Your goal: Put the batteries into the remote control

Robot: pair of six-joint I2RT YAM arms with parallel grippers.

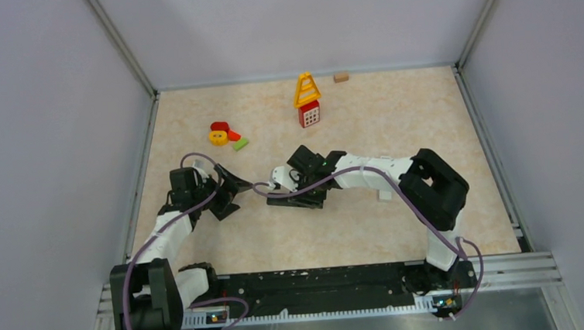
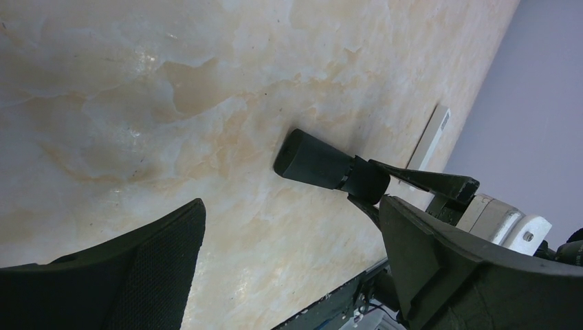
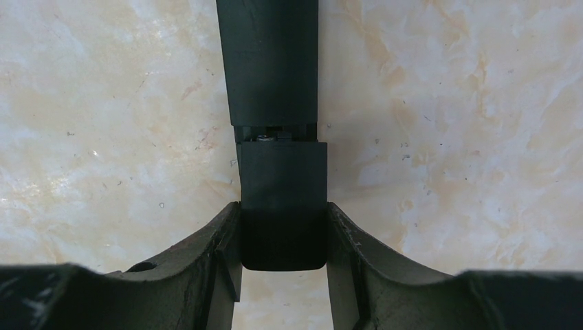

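Observation:
The black remote control [image 3: 275, 75] lies flat on the table, its cover [image 3: 282, 175] slid slightly back so a thin gap with a silvery glint shows. My right gripper [image 3: 283, 237] is shut on the remote's near end, one finger on each side. In the top view the right gripper [image 1: 297, 189] holds the remote [image 1: 276, 200] at the table's middle. My left gripper [image 1: 231, 194] is open and empty just left of it. In the left wrist view the remote's end [image 2: 313, 161] points between the open left gripper [image 2: 289, 265]. No loose batteries show.
A yellow ladder piece on a red dice block [image 1: 308, 102], a small wooden block [image 1: 340, 77] and a yellow, red and green toy cluster [image 1: 225, 135] sit at the back. A small white strip [image 1: 385, 195] lies by the right arm. Walls enclose the marbled table [image 1: 426, 124].

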